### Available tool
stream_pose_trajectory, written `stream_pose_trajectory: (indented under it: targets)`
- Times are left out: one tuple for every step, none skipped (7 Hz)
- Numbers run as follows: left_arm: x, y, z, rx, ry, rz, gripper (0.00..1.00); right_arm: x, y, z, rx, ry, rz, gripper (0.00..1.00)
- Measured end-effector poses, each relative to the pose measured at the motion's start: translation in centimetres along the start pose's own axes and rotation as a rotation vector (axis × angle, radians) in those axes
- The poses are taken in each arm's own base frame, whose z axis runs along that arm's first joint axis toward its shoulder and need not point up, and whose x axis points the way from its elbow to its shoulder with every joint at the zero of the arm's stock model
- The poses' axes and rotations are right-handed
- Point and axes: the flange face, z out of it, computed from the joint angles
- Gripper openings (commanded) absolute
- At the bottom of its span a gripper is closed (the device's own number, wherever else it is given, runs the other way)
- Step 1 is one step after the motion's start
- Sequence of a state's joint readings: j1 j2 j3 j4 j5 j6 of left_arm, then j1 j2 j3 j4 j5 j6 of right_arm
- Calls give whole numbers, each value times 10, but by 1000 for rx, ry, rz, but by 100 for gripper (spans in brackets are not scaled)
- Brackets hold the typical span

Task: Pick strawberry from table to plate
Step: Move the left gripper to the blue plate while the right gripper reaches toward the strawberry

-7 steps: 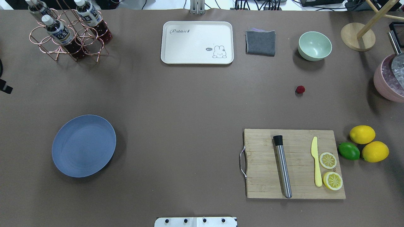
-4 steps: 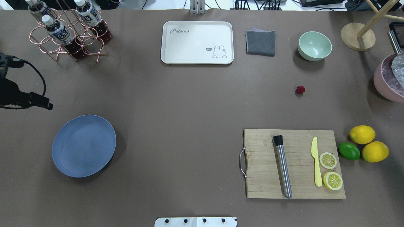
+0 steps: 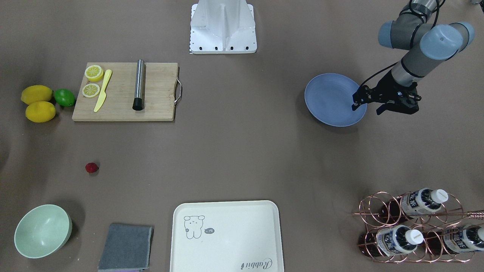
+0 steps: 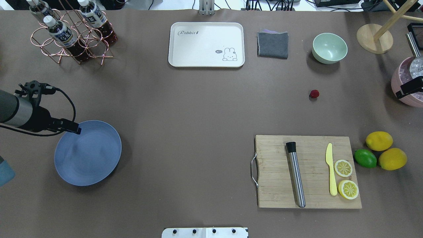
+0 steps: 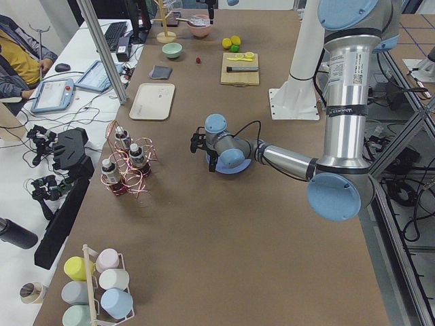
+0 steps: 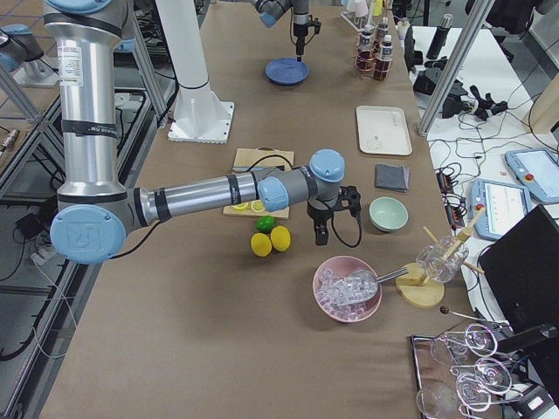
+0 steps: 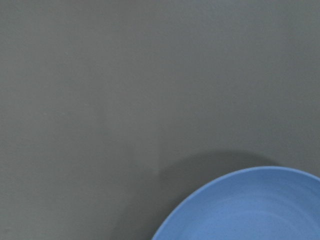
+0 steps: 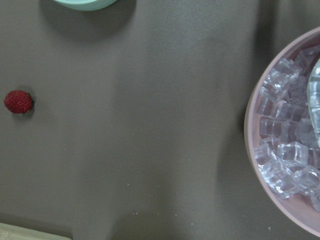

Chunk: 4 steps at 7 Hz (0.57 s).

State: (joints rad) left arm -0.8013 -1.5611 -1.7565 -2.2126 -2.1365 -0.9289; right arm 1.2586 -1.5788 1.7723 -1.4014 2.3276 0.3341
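Observation:
The strawberry (image 4: 314, 94) (image 3: 91, 167) (image 8: 18, 101) is a tiny dark red berry lying on the brown table (image 4: 198, 109) between the green bowl and the cutting board. The blue plate (image 4: 88, 152) (image 3: 332, 99) (image 7: 250, 205) rests far off on the table's left side and holds nothing. My left gripper (image 4: 76, 129) points down over the plate's far-left rim; it is open. My right gripper (image 4: 409, 88) (image 6: 319, 234) hangs by the pink ice bowl, well right of the strawberry; only part of it shows, so I cannot tell its state.
A pink bowl of ice (image 8: 280, 150) sits at the right edge. The wooden cutting board (image 4: 307, 172) carries a muddler, a yellow knife and lemon halves, with two lemons (image 4: 379, 140) and a lime (image 4: 365, 158) beside it. Green bowl (image 4: 329, 48), grey cloth (image 4: 273, 44), cream tray (image 4: 206, 44) and bottle rack (image 4: 72, 33) line the far side.
My left arm has come in from the left edge and now reaches the plate's rim. My right gripper has appeared at the right edge by the ice bowl. The strawberry has not moved.

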Motion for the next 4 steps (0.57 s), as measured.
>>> stream_pose_trajectory:
  targets:
    - [2,4,5,3,-8,4,95,-11,0,8,-2,6,-5,100]
    - [-1,8,7,2,-13,8,93,-23,-2,15,-5,11,-17,100]
    - [-10,14,9,1,-17,20,92,-37,-5,21,-10,11,-38,100]
    - [-23,23,10,-2,-22,38,76,-49,-6,27,-17,11,-57,100]
